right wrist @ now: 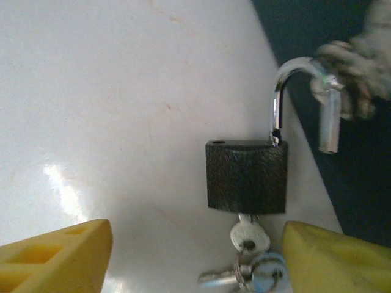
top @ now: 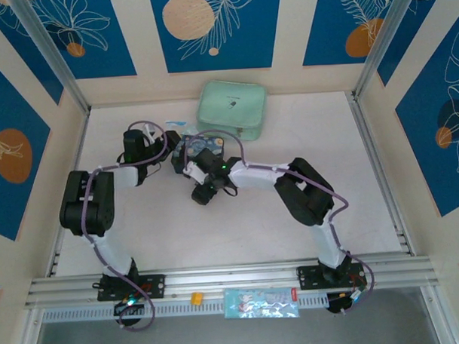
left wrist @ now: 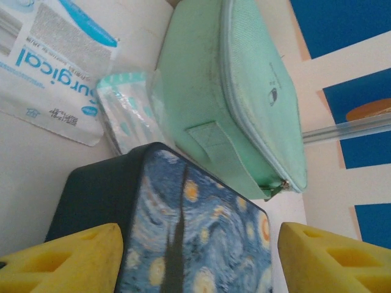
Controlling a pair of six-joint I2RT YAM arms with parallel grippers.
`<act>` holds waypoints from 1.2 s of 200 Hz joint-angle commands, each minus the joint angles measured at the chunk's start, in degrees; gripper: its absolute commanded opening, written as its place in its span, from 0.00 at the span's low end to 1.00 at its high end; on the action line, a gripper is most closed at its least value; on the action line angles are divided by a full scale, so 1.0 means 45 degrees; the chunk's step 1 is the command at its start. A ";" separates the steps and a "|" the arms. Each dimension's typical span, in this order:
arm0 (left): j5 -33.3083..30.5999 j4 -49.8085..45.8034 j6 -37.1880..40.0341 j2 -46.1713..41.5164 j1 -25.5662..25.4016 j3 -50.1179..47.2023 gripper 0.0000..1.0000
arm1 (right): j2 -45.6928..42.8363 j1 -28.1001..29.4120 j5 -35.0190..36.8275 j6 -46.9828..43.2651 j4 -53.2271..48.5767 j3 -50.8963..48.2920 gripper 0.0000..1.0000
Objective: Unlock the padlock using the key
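When viewed from overhead, found a small yellow piece [top: 195,298] and a blue-and-white packet [top: 262,302] along the near rail [top: 82,284], well apart from the work area. Further in, located the right pincer [right wrist: 197,256] spread wide, fingers [right wrist: 55,256] well apart, nothing held. Just beyond the fingertips, found the padlock [right wrist: 246,177] lying flat on the white table [right wrist: 91,122], dark body in line with the gap between the fingers. Observed the shackle [right wrist: 287,79] standing raised, one leg in the body, the other end hanging free beside a blurred grey object [right wrist: 360,55]. Saw the key [right wrist: 249,235] seated in the end of the body facing the pincer, with its ring [right wrist: 250,278] and further keys just beside one finger; contact not determinable. Alongside the padlock, noted the dark edge of the swirl-painted tin [left wrist: 195,201]. Recorded the left pincer [left wrist: 200,250] likewise spread wide and empty, with the tin ahead of it. Beyond the tin, identified a clear patterned packet [left wrist: 125,110], a white surgical packet [left wrist: 55,67] and, farthest, a mint-green zip pouch [left wrist: 244,104] near the back wall.
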 commanded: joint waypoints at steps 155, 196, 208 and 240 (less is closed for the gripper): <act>-0.3018 -0.0388 -0.1319 -0.7373 -0.2174 -0.5958 0.59 | -0.0563 -0.4205 -0.4320 0.7642 -0.0015 0.1851 0.85; -0.4029 0.1296 -0.1619 -0.5450 -0.3834 -0.6435 0.57 | 0.0401 -0.4187 -0.3585 0.7736 -0.0552 0.2696 0.85; -0.4382 0.1486 -0.1594 -0.4833 -0.4120 -0.6335 0.55 | 0.0499 -0.4192 -0.3347 0.7817 -0.0572 0.2762 0.85; -0.5328 0.2352 -0.1793 -0.3060 -0.4520 -0.6012 0.48 | 0.0989 -0.4151 -0.3178 0.7972 -0.0959 0.3236 0.85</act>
